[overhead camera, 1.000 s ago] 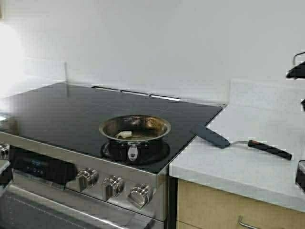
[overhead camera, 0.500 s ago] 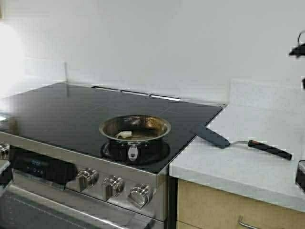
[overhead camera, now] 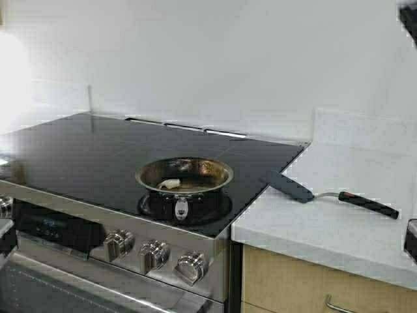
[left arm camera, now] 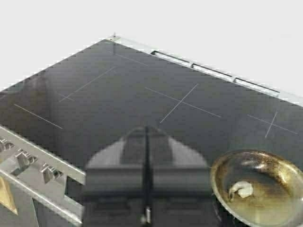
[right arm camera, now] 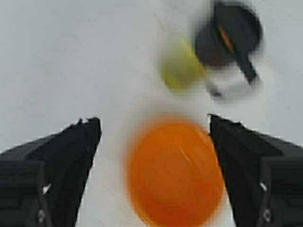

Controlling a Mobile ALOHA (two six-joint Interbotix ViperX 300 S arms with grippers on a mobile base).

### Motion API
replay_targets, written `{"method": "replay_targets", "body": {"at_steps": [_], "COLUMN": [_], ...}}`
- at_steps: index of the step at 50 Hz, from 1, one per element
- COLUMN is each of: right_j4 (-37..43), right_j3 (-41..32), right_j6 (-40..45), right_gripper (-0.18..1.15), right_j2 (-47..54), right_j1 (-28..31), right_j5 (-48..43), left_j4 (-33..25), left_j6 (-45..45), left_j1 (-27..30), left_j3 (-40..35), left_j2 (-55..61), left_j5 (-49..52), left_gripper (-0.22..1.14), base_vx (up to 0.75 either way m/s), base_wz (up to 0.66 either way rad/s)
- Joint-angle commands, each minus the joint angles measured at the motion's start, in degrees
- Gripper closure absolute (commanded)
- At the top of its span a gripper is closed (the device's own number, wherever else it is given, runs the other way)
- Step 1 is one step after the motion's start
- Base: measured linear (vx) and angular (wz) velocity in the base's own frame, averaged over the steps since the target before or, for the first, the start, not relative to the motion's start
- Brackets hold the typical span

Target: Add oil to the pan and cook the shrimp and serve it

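The steel pan (overhead camera: pixel 184 176) sits on the front burner of the black stove top (overhead camera: pixel 98 150) with one pale shrimp (overhead camera: pixel 171 184) inside. In the left wrist view my left gripper (left arm camera: pixel 146 130) is shut and holds nothing, held high in front of the stove, away from the pan (left arm camera: pixel 265 189) and its shrimp (left arm camera: pixel 241 190). My right gripper (right arm camera: pixel 154 122) is open above the white counter, its fingers spread over an orange bowl (right arm camera: pixel 175 172). Beyond the bowl lies the blurred oil jug (right arm camera: pixel 229 35) with black lid, the yellow oil (right arm camera: pixel 180 71) showing through it.
A spatula (overhead camera: pixel 326 194) with a dark blade and black handle lies on the white counter (overhead camera: pixel 339 228) right of the stove. Stove knobs (overhead camera: pixel 153 254) line the front panel. A sliver of the right arm (overhead camera: pixel 410 16) shows at the high view's top right corner.
The right arm has risen along the right edge of the high view until only a sliver stays at the top corner. Pan, shrimp and spatula have not moved.
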Motion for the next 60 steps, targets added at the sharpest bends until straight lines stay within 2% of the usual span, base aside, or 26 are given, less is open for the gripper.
{"method": "replay_targets", "body": {"at_steps": [1, 8, 14, 22, 30, 36, 44, 49, 53, 60], "right_j4": [3.69, 5.98, 13.54, 33.84, 52.03, 66.62, 83.23, 87.63, 88.77, 87.89], "right_j3": [0.88, 3.25, 7.29, 17.58, 29.53, 36.83, 40.69, 40.69, 39.9, 40.17], "right_j6": [-0.62, -0.35, 0.44, 0.26, 0.18, 0.09, 0.44, 1.05, 3.69, 14.77], "right_gripper": [-0.02, -0.02, -0.02, -0.02, -0.02, -0.02, -0.02, -0.02, -0.02, -0.02], "right_j2": [-6.68, -10.28, -14.24, -19.86, -22.15, -20.13, -13.27, -7.56, -2.99, 4.57], "right_j1": [3.6, 8.26, 11.6, 16.08, 25.31, 33.66, 42.45, 45.97, 47.11, 46.58], "right_j5": [-5.63, -6.94, -8.35, -18.98, -35.07, -48.25, -61.61, -66.97, -67.06, -65.57], "left_j4": [-0.09, 0.0, -0.09, -0.09, -0.09, -0.09, 0.0, -0.09, -0.09, 0.0], "left_j6": [0.0, -0.09, -0.09, -0.18, -0.18, -0.18, -0.09, -0.09, -0.09, -0.09], "left_j1": [0.0, 0.0, 0.0, 0.0, 0.0, 0.0, 0.0, 0.0, 0.0, 0.0], "left_j3": [-0.88, -0.79, -0.79, -0.79, -0.88, -0.79, -0.88, -0.88, -0.88, -0.97], "left_j2": [0.44, 0.09, 0.09, 0.0, 0.0, -0.09, -0.18, -0.26, -0.26, -0.53], "left_j5": [-0.44, -0.44, -0.44, -0.44, -0.44, -0.44, -0.44, -0.44, -0.44, -0.44], "left_gripper": [0.89, 0.89, 0.89, 0.89, 0.89, 0.89, 0.89, 0.89, 0.89, 0.89], "base_vx": [0.0, 0.0, 0.0, 0.0, 0.0, 0.0, 0.0, 0.0, 0.0, 0.0], "base_wz": [0.0, 0.0, 0.0, 0.0, 0.0, 0.0, 0.0, 0.0, 0.0, 0.0]}}
